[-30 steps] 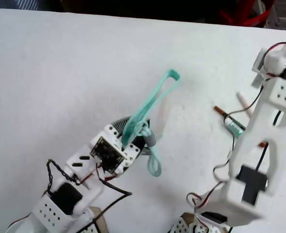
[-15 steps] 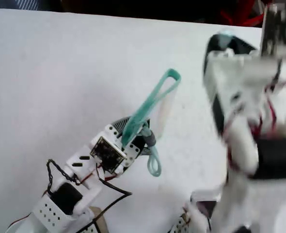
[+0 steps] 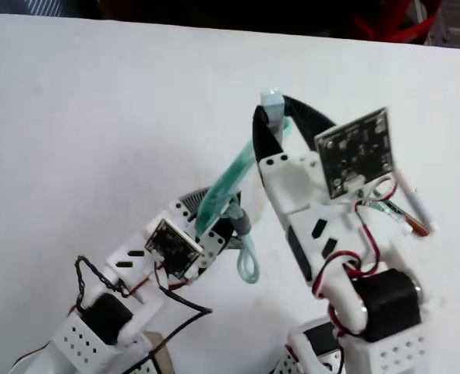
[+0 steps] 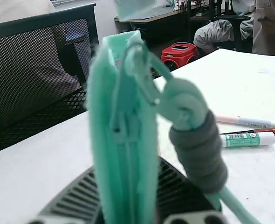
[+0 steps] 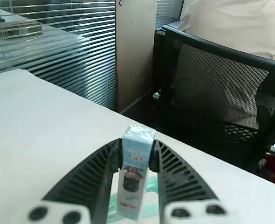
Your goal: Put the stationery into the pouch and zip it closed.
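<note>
Holding the pouch [image 3: 231, 175] up on edge, your left tool [image 3: 214, 222] is clamped on its near end. At the far end your right tool [image 3: 270, 117] pinches an eraser [image 5: 135, 179] just above the opening. A second ago that arm stood over the pens [image 4: 249, 122]. I judge nothing is packed yet: the pens and glue stick [image 4: 247, 139] lie on the surface [image 3: 97, 117], and the zipping is not yet done.
</note>
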{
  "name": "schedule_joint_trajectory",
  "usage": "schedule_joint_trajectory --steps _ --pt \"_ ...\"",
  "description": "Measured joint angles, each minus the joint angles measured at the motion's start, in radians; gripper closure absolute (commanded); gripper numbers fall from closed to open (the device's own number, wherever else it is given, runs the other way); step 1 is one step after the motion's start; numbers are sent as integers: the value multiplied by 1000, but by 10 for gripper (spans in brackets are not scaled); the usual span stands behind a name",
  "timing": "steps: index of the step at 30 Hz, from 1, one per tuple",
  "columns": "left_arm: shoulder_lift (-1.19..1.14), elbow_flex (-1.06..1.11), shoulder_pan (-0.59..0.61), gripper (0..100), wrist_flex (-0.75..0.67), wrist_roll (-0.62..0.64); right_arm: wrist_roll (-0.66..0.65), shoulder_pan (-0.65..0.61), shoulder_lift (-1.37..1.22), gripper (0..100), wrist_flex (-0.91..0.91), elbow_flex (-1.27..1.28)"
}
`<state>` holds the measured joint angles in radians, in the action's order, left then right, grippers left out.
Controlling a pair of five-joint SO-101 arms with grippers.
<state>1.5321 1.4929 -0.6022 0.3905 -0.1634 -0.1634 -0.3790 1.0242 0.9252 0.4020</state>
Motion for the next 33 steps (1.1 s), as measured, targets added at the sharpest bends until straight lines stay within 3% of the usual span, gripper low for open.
schedule_joint_trajectory --steps 7,17,22,33 --pt "0 0 0 934 0 0 2 5 41 981 -3 74" --pt "-2 0 2 931 0 0 -2 -118 28 981 -43 94" --pt "-2 0 0 873 0 0 -3 -118 -57 981 -57 95" --pt "2 -2 0 870 20 0 -23 -68 -54 981 -40 101"
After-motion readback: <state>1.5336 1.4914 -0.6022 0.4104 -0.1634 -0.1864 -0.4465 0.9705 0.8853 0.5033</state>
